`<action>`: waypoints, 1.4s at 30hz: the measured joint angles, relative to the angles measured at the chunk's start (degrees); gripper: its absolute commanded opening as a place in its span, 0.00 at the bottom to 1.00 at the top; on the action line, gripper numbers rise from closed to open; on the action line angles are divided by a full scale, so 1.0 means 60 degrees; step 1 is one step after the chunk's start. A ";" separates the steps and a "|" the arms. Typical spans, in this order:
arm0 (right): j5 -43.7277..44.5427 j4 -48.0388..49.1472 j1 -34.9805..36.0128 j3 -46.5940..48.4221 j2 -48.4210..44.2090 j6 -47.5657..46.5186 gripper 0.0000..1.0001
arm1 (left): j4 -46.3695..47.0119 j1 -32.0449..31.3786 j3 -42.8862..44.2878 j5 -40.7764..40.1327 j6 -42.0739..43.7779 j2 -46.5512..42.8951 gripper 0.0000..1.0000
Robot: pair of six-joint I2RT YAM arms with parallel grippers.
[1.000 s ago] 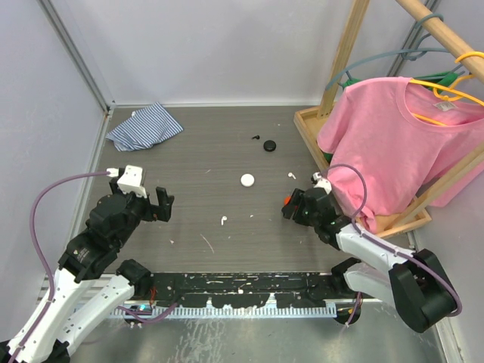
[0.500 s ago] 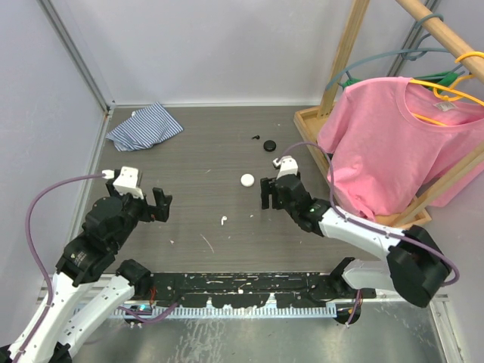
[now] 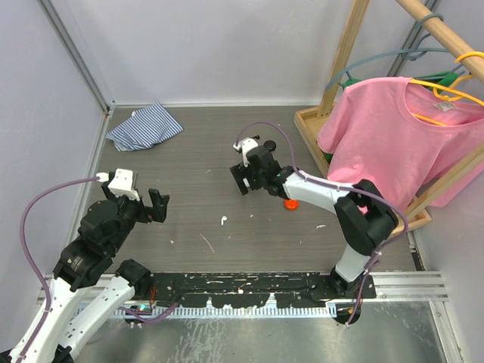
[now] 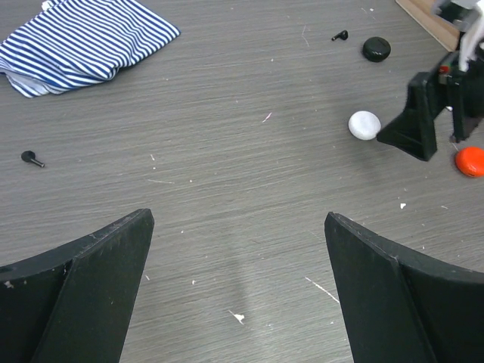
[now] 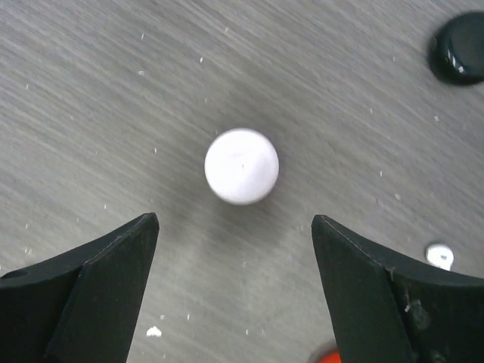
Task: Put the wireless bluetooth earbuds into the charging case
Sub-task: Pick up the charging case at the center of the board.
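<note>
Grey wood-grain table (image 3: 197, 151), pale walls (image 3: 227, 45), wooden rack (image 3: 349, 45) (pink shirt (image 3: 386, 144) hanging).

No readable text, label or number anywhere.

Top view wide, overhead; both wrist views close, sharing white case (image 4: 364, 125).

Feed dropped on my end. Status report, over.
Left end effector open, empty. Right end effector open, above white case. White earbud lies loose nearby. Path unobstructed.
</note>
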 measured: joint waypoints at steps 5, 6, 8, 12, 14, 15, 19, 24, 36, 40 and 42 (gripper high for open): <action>-0.0787 -0.0965 -0.0306 0.1676 0.1457 -0.0244 0.85 | -0.0004 0.0091 -0.0018 0.0011 0.0000 0.0025 0.98; -0.0922 -0.1217 -0.0357 0.2033 0.1763 -0.0259 0.85 | 0.0000 0.0106 -0.0018 0.0015 0.0000 0.0040 0.98; -0.1078 -0.1523 -0.0419 0.2528 0.2248 -0.0288 0.82 | 0.0000 0.0135 -0.0018 0.0040 0.0000 0.0084 0.98; -0.1257 -0.2222 -0.0532 0.3410 0.3093 -0.0379 0.79 | -0.0004 0.0178 -0.0022 0.0084 -0.0004 0.0164 0.98; -0.1333 -0.2521 -0.0561 0.3712 0.3377 -0.0441 0.77 | 0.0000 0.0204 -0.0022 0.0087 0.0000 0.0182 0.98; -0.1362 -0.2605 -0.0576 0.3807 0.3461 -0.0463 0.76 | 0.0000 0.0215 -0.0022 0.0095 0.0000 0.0193 0.98; -0.1472 -0.3118 -0.0637 0.4309 0.3836 -0.0576 0.72 | 0.0004 0.0259 -0.0025 0.0186 0.0000 0.0277 0.98; -0.1636 -0.3566 -0.0674 0.4827 0.4262 -0.0725 0.66 | 0.0011 0.0266 -0.0066 0.0313 -0.0004 0.0339 0.98; -0.1745 -0.4401 -0.0681 0.5566 0.4630 -0.0776 0.47 | 0.0036 0.0317 -0.0084 0.0681 -0.0004 0.0357 0.98; -0.1749 -0.4422 -0.0681 0.5570 0.4630 -0.0707 0.44 | 0.0040 0.0317 -0.0084 0.0798 -0.0004 0.0357 0.98; -0.1749 -0.4422 -0.0681 0.5566 0.4630 -0.0663 0.41 | 0.0040 0.0317 -0.0087 0.0845 -0.0007 0.0357 0.98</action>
